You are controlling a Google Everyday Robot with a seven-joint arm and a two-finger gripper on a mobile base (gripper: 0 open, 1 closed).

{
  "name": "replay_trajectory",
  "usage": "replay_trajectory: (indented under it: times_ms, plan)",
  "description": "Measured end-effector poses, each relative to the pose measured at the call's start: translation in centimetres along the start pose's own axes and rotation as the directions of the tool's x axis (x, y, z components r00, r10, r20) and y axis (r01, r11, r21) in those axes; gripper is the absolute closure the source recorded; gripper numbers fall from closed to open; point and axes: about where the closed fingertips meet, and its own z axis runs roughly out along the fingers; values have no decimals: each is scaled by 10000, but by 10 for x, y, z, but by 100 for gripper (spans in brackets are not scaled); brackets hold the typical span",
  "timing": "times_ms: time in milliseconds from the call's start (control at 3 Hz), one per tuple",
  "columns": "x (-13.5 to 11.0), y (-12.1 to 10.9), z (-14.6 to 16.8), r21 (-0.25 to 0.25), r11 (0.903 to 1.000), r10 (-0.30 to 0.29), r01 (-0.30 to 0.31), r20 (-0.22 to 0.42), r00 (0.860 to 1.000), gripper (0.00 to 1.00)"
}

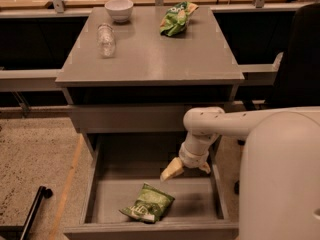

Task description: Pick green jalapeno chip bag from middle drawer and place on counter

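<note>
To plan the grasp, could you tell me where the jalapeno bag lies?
In the camera view, the jalapeno bag lies in the drawer near its front wall; the gripper hangs behind it.

Counter [150,59] w/ bowl [119,9], bottle [106,38], bag [176,19] — gripper [186,170] over drawer [150,230].

White bowl [119,9], clear bottle [105,38], bright green bag [176,20].

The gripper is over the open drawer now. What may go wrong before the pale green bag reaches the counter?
1. The green jalapeno chip bag lies flat near the front wall of the middle drawer; the gripper, hovering above and right of it, might push it instead of gripping.
2. Lifting out, the arm might bump the edge of the counter overhead.
</note>
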Motion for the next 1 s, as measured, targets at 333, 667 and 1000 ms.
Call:
replay_trajectory:
  times_ms: [333,667,1000]
  plan:
    - [-5,-3,40,-305,9933,1092,-1118,-772,9910,0]
    - [-5,8,82,-1088,9726,1862,-2054,-1643,9687,0]
    - [-4,33,106,-2075,9491,1897,-2369,-2239,9560,0]
